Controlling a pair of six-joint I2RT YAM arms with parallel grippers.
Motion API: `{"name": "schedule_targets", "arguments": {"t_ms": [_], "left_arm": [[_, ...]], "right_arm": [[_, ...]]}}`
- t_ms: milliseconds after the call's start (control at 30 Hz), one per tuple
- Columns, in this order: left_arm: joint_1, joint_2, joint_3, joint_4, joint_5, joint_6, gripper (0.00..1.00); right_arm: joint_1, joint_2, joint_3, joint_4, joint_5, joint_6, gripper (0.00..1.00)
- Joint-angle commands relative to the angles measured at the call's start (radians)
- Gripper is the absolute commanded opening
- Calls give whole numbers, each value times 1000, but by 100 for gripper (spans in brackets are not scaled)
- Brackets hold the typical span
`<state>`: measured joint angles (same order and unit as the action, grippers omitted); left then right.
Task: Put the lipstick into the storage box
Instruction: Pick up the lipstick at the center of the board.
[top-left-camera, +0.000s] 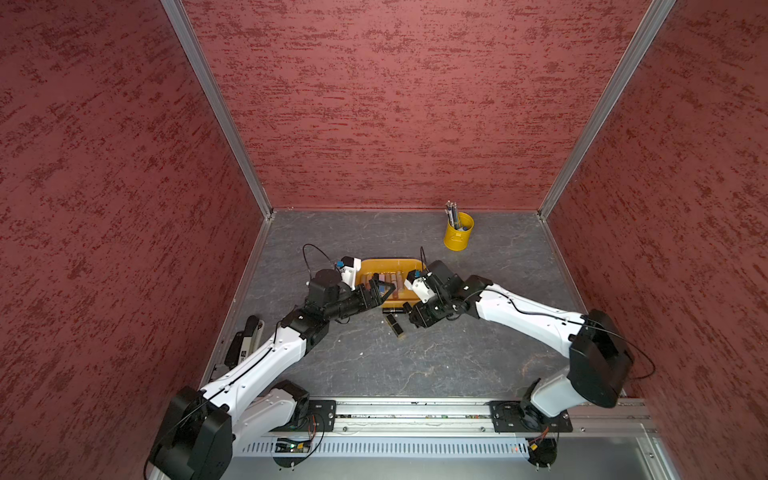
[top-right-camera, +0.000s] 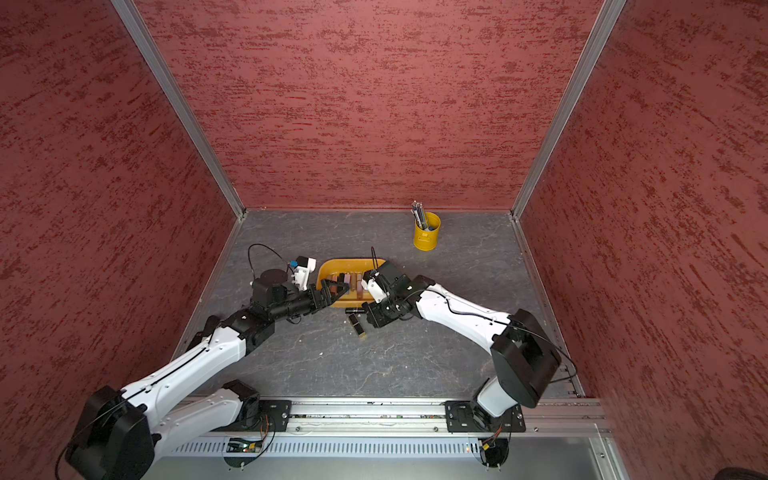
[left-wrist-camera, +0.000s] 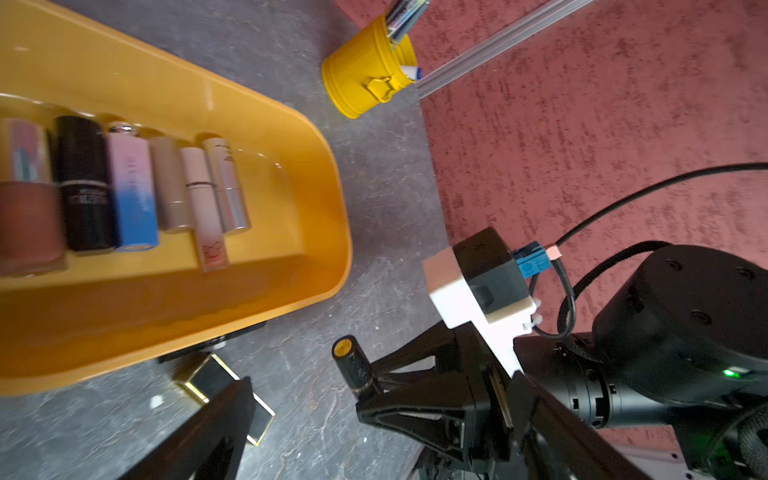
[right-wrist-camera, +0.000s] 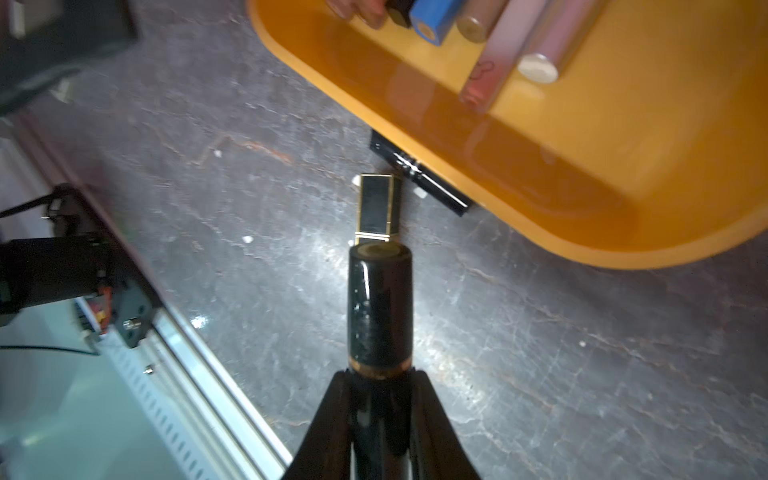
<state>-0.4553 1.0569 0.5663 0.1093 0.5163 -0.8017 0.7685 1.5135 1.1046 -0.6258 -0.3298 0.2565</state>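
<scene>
Pinching black lipstick w/ R fingers; L fingers spread wide at storage box.

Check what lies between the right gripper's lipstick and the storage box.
Right wrist view: a square black-and-gold lipstick, then a slim black tube beside the storage box.

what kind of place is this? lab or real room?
Looks like a staged robot test booth, not a real room: red textured panels in aluminium framing box in a grey tabletop, and the left arm and right arm mount on a rail at its edge.
</scene>
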Motion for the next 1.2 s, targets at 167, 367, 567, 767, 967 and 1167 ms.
{"name": "schedule_targets", "arguments": {"t_ms": [167, 367, 567, 767, 967, 1167], "left_arm": [[3, 126, 59, 334, 140, -56, 100], [-8, 213, 121, 440, 190, -79, 100], [-45, 209, 99, 463, 160, -76, 96], [-51, 173, 81, 405, 131, -50, 95], [-57, 191, 95, 425, 132, -56, 83], [-63, 220, 103, 448, 143, -65, 63]], "right_arm": [[-167, -119, 18, 135, -304, 132, 17], [-244, -119, 23, 287, -472, 245, 17], [-245, -111, -14, 435, -537, 344, 17], [-244, -126, -49, 486, -551, 376, 17], [-241, -128, -62, 497, -560, 386, 17], [-238, -134, -69, 497, -563, 386, 17]]}}
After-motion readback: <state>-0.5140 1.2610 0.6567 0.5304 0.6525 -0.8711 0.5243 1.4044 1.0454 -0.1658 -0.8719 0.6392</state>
